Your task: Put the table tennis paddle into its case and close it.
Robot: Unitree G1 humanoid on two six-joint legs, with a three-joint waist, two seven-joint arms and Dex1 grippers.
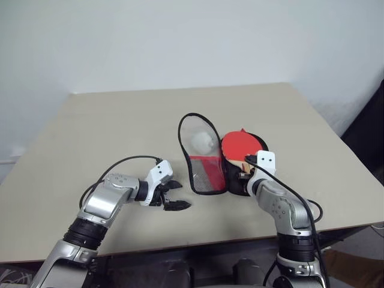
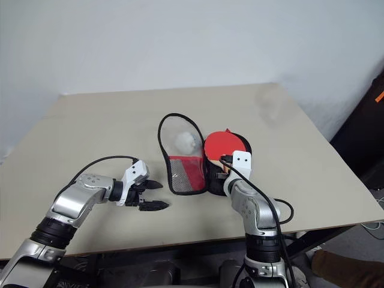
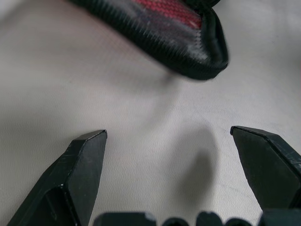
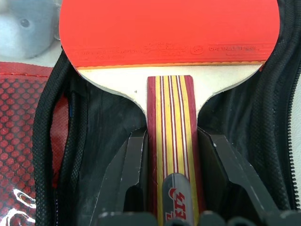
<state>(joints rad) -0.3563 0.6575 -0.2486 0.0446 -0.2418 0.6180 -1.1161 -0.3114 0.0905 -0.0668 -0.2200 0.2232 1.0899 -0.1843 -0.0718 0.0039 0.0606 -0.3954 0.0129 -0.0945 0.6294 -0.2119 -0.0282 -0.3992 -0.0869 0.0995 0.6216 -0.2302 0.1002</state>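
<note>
Right gripper (image 4: 170, 155) was clamped on the striped wooden handle of the table tennis paddle (image 4: 169, 33), one black finger (image 4: 134, 165) against each side of it. That red-faced paddle lay inside the black-lined half of the case (image 1: 207, 157), which sat unzipped on the beige table (image 1: 90, 132), its lid flap folded out to the robot's left with the clear window and red mesh showing. A pale ball (image 1: 201, 141) showed at the window. Left gripper (image 1: 175, 195) hovered released and empty just beside the flap's near edge, jaws spread wide.
</note>
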